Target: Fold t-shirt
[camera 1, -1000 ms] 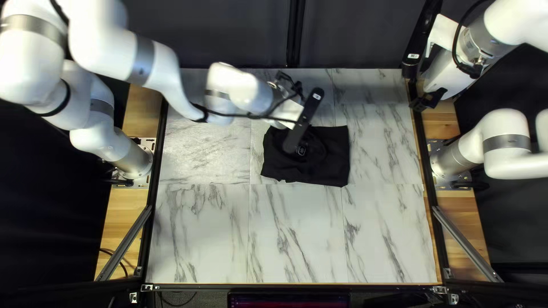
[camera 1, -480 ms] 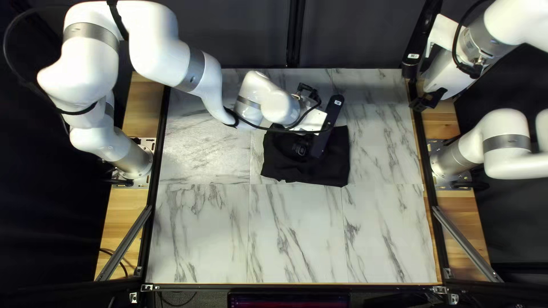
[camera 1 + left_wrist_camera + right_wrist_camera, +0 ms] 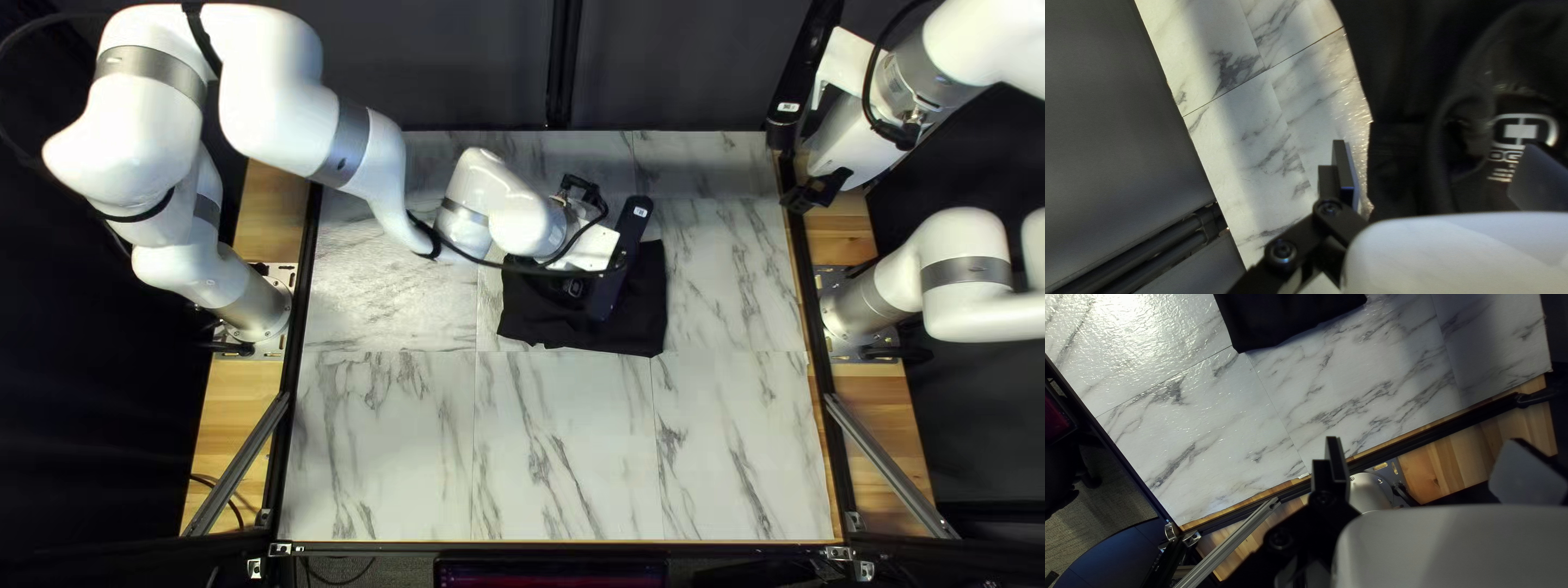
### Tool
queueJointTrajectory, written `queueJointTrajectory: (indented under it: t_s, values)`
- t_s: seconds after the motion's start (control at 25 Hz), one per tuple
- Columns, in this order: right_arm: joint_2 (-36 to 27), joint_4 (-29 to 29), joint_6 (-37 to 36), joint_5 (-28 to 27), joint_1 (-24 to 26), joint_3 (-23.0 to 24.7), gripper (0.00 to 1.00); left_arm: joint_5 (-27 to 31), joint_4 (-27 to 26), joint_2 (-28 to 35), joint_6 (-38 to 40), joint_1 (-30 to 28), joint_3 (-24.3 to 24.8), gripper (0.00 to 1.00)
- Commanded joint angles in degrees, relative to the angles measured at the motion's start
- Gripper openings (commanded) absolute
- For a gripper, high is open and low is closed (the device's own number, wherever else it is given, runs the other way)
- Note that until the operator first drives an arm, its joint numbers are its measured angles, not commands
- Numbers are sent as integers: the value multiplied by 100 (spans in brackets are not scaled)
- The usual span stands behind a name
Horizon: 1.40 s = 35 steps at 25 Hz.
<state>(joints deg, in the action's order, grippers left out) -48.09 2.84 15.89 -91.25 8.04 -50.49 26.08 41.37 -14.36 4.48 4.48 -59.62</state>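
Observation:
The black t-shirt [image 3: 648,321] lies as a compact, roughly rectangular bundle near the middle of the table. My left gripper [image 3: 621,259] hangs over its far part and hides some of it. In the left wrist view, my left gripper [image 3: 1440,177] is open, one finger past the shirt's edge over marble, the other by the white print inside the collar; the shirt [image 3: 1393,163] spreads beneath. My right gripper [image 3: 800,87] is raised at the table's far right corner. Seen from its wrist, the right gripper [image 3: 1432,467] is open and empty, with the shirt [image 3: 1284,318] well ahead.
Marble-patterned table [image 3: 544,457] surface surrounds the shirt. Dark rails [image 3: 285,425] and wooden strips [image 3: 242,425] run along its sides. The left forearm [image 3: 278,120] crosses above the table's far left area; a dark curtain [image 3: 457,65] hangs behind.
My left gripper has moved rightward and toward the near edge over the shirt, drifting slightly back left in the last half second. The shirt and right arm look unmoved.

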Motion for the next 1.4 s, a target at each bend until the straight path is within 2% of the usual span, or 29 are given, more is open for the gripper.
queueJointTrajectory:
  t_s: [0.04, 0.48, 0.8, 1.0, 1.4]
  values:
    - [0, 0, 0, 0, 0, 0, 100, -121, -17, -253, -42, 131, -93, 100]
    - [0, 0, 0, 0, 0, 0, 100, -286, -178, -780, -459, 711, -499, 100]
    - [0, 0, 0, 0, 0, 0, 100, -248, -297, -934, -761, 977, -759, 100]
    - [0, 0, 0, 0, 0, 0, 100, -139, -357, -972, -821, 983, -915, 100]
    - [0, 0, 0, 0, 0, 0, 100, -78, -265, -843, -642, 867, -828, 100]
